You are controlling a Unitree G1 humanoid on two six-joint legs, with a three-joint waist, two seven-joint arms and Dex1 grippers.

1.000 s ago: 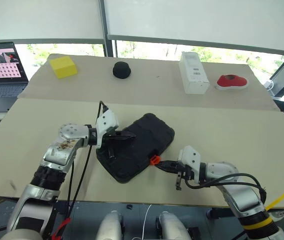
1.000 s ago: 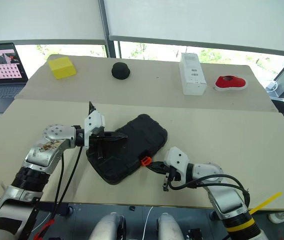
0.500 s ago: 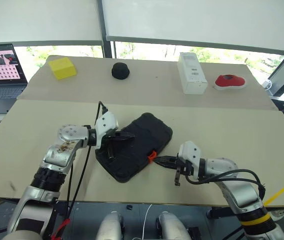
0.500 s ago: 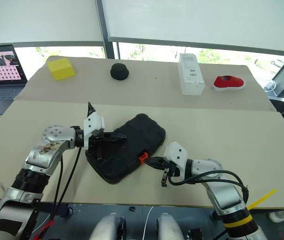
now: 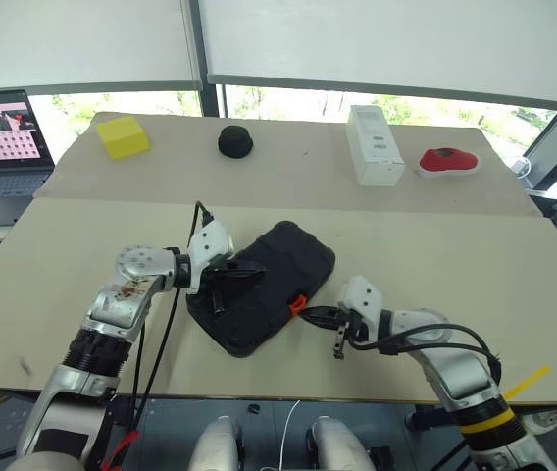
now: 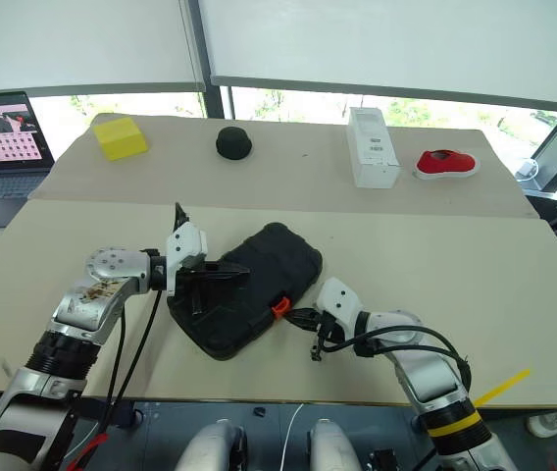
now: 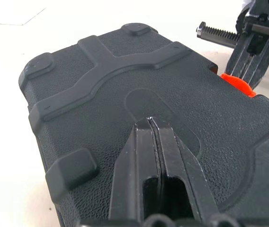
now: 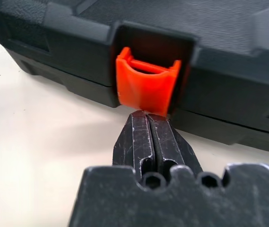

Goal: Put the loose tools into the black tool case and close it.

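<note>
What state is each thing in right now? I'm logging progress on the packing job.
black tool case: lid down, lying flat on the table.
orange latch: tilted out, not flush.
left gripper: shut, fingertips pressing on the lid.
right gripper: shut, tips at the latch's lower edge.
laptop: open, screen lit.

Closed black tool case (image 5: 264,285), contents hidden under the lid. Laptop (image 5: 2,142) cut off at the frame's left edge. Print on the white box (image 5: 375,144) too small to read.

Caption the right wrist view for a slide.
Shut right gripper at the orange latch of the closed black tool case.
</note>
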